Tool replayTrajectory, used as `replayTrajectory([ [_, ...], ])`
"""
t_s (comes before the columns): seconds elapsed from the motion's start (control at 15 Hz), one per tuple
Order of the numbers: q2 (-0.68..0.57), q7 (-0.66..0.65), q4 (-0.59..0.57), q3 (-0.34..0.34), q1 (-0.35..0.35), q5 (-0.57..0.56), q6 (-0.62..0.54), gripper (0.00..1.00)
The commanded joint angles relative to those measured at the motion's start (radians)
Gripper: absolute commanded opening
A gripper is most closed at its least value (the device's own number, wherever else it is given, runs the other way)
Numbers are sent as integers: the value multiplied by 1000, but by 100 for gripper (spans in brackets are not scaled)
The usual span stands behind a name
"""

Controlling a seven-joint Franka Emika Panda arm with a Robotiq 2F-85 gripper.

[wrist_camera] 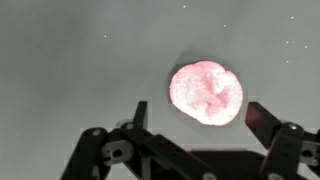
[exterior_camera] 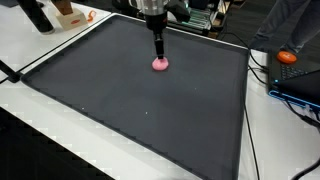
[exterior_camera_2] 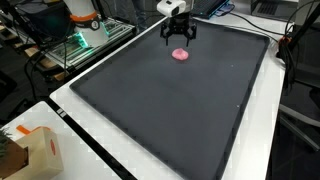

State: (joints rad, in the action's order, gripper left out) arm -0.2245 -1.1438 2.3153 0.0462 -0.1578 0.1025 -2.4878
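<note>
Toward the far edge of the dark mat (exterior_camera: 120, 110), as both exterior views show it, roughly midway along that edge: a pink lump (exterior_camera: 160, 64), rounded, pale and mottled on top, lying alone on the mat surface.

Gripper (exterior_camera_2: 179, 40) hangs directly over the lump, pointing down. Jaws spread wide and released, nothing between them.

Wrist view: the two dark fingers (wrist_camera: 140, 112) stand apart with the lump ahead of them, roughly centred in the gap. No contact between fingertip and lump.

The mat covers most of a white table (exterior_camera_2: 75, 125). Off the mat: a cardboard box (exterior_camera_2: 38, 152) at a near table corner, and an orange object (exterior_camera: 288, 57) beyond a side edge. Both are well apart from the lump.
</note>
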Motion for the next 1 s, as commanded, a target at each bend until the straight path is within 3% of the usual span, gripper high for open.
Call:
replayTrajectory([
  [0.0, -60, -10, -12, 1, -2, 23, -49, 100],
  [0.27, -95, 5, -23, 4, -2, 51, -80, 100],
  [0.33, -99, 7, -25, 5, -1, 59, -87, 95],
  [0.47, -108, 12, -28, 8, 1, 79, -101, 72],
  [0.6, -115, 15, -30, 9, 1, 94, -112, 63],
  [0.93, -126, 17, -40, 7, -2, 110, -109, 24],
])
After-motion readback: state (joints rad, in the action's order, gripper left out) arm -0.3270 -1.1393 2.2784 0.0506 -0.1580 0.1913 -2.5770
